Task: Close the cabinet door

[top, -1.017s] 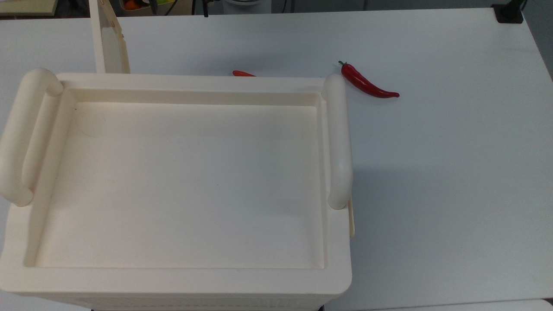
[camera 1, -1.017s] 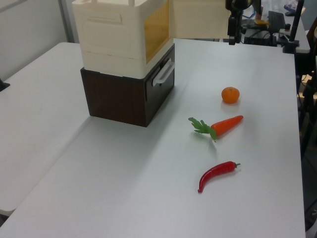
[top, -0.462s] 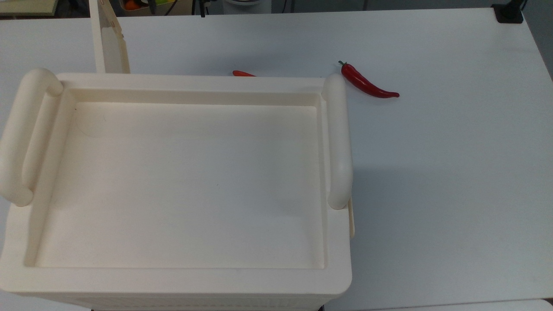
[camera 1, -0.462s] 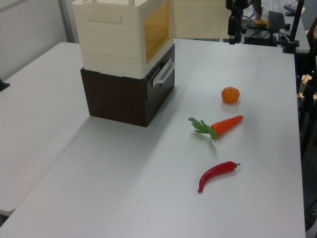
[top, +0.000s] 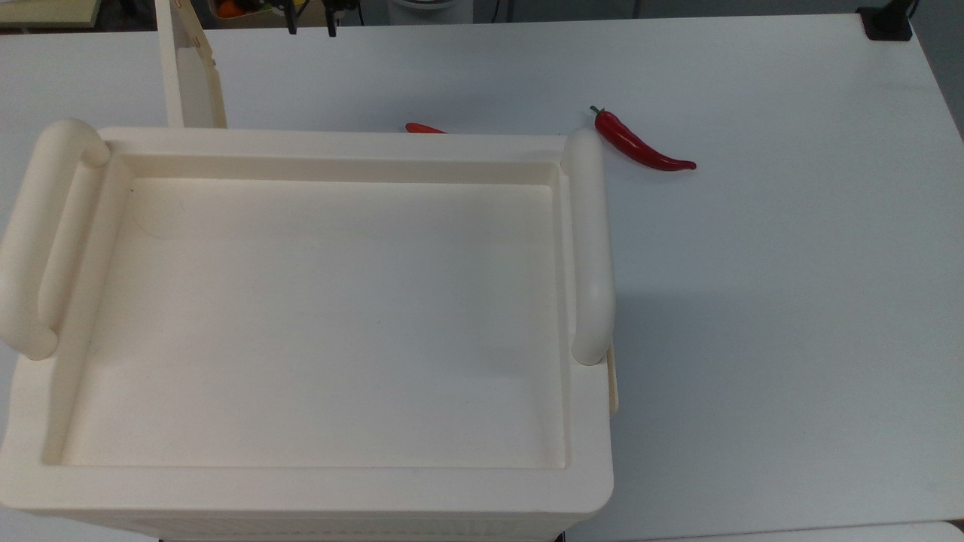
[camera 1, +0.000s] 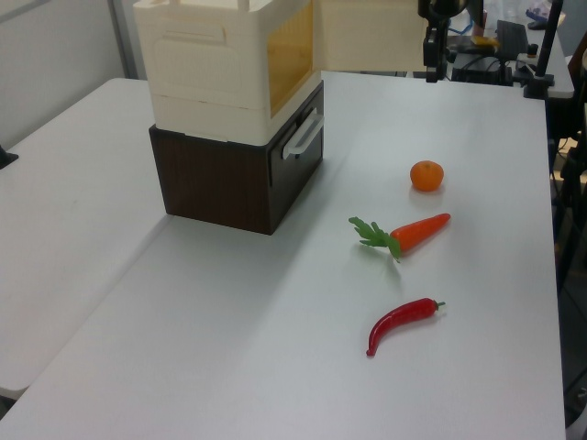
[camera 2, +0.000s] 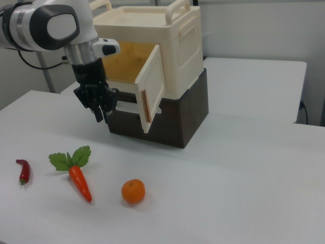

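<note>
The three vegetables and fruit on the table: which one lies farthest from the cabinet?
The red chili pepper. It lies beyond the carrot and the orange, farthest from the cabinet.

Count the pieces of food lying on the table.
3: a red chili nearest the left view's camera, a carrot beyond it, and an orange farthest back. More could be hidden behind the cabinet.

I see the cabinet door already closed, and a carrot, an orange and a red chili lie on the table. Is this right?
Not quite. The cabinet door stands open, swung outward from the cabinet, as the right view shows. The carrot, orange and red chili do lie on the table.
</note>
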Robot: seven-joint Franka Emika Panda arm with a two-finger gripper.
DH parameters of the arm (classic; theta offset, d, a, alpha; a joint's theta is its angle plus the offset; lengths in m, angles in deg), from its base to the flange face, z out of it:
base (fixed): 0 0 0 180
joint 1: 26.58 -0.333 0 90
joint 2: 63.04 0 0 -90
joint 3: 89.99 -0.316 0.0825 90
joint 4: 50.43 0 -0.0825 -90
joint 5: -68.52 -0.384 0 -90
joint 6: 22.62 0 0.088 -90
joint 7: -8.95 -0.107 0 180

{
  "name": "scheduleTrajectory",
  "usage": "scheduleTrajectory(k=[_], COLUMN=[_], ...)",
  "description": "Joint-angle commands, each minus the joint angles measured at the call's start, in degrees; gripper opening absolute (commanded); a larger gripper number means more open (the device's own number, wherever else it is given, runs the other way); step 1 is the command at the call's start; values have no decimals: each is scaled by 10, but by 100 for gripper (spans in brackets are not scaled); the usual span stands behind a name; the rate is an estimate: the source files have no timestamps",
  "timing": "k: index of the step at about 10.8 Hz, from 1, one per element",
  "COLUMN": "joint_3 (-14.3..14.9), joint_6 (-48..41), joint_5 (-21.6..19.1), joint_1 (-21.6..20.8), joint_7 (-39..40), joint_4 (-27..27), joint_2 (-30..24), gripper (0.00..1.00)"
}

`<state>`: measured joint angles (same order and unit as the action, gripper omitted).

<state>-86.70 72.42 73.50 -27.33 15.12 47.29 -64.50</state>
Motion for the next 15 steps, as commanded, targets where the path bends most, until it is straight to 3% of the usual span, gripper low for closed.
scheduleTrajectory(k=[1, 4, 8, 13, 15], joint_3=[4, 6, 30, 79, 94], joint_6=[1, -2, 23, 188, 201], joint_5=[-8, -9, -7, -20, -23], joint_1=[1, 2, 2, 20, 25], joint_7=[3, -15, -17, -34, -28], joint_4=[2, -59, -149, -151, -148], joint_2=[-8, -4, -1, 15, 32], gripper=[0, 0, 0, 0, 0])
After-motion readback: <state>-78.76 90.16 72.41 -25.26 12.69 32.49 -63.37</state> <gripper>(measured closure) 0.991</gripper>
